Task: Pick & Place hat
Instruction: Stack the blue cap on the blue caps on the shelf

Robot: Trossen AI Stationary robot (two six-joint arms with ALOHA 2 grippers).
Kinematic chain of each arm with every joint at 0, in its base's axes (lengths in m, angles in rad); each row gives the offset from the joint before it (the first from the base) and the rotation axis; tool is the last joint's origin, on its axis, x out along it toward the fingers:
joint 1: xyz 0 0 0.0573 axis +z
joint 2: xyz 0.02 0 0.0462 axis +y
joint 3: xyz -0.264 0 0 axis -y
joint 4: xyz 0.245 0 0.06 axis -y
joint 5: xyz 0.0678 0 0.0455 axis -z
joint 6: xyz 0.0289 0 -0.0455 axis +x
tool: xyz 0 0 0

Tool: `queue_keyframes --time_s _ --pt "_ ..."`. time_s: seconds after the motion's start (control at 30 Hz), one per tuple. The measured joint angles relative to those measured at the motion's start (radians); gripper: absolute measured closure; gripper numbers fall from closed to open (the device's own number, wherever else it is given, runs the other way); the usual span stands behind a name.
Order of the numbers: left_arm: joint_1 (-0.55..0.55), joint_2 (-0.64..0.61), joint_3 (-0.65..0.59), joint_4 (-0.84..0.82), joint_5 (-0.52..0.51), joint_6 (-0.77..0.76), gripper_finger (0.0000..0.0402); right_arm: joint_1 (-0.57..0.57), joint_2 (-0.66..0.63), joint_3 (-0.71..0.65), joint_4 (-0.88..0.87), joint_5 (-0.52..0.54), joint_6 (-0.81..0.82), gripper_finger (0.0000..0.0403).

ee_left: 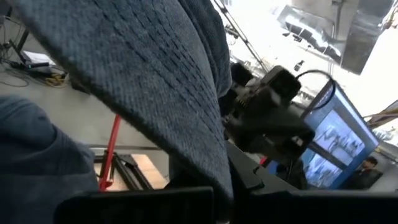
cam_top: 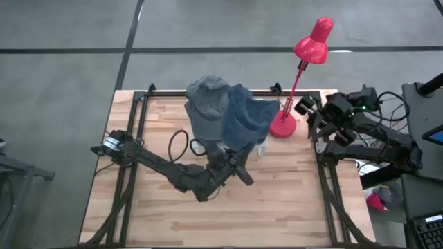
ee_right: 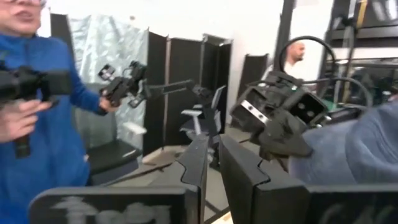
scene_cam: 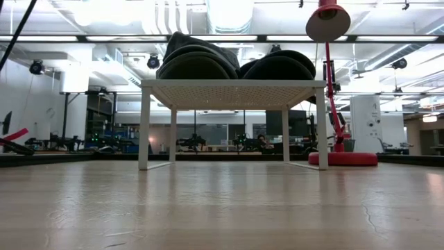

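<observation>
blue hat (cam_top: pixel 248 117) hides the left tool (cam_top: pixel 239 142), clenched on it (right tool (cam_top: pixel 309 108) nearly closed).

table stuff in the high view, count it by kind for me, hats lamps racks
hats: 2, a grey hat and a blue hat, the grey one on the rack, the blue one held up by the left tool
lamps: 1, the red lamp
racks: 1, the white rack
total: 4

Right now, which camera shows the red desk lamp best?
The high view: the red desk lamp shows whole, base to shade. The low view cuts off its shade top; the left wrist view catches only its stem; the right wrist view misses it.
</observation>
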Motion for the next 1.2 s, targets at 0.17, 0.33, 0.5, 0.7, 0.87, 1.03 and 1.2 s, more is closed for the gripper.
queue_keyframes --time_s 0.17,0.33,0.5,0.7,0.87,1.03,1.2 --pt "0.004 0.000 0.000 -0.060 0.000 -0.028 0.0398 0.000 0.041 0.073 -0.073 -0.092 -0.001 0.0379" --pt "0.007 0.000 0.000 -0.069 0.000 -0.029 0.0398 0.000 0.103 0.139 -0.108 -0.181 0.001 0.0390" --pt "0.010 0.000 0.000 -0.124 -0.003 -0.080 0.0398 0.000 0.162 0.199 -0.110 -0.214 0.003 0.0394" --pt "0.012 0.000 0.000 -0.181 -0.038 -0.152 0.0398 0.000 0.225 0.243 -0.109 -0.217 -0.002 0.0394" --pt "0.012 0.000 0.000 -0.182 -0.049 -0.151 0.0398 -0.009 0.283 0.274 -0.109 -0.147 -0.043 0.0394" --pt "0.011 0.000 0.000 -0.201 -0.050 -0.150 0.0398 -0.027 0.327 0.294 -0.168 0.014 -0.163 0.0394" --pt "0.011 0.000 0.000 -0.236 -0.051 -0.159 0.0398 -0.030 0.319 0.371 -0.604 0.142 -0.500 0.0394"
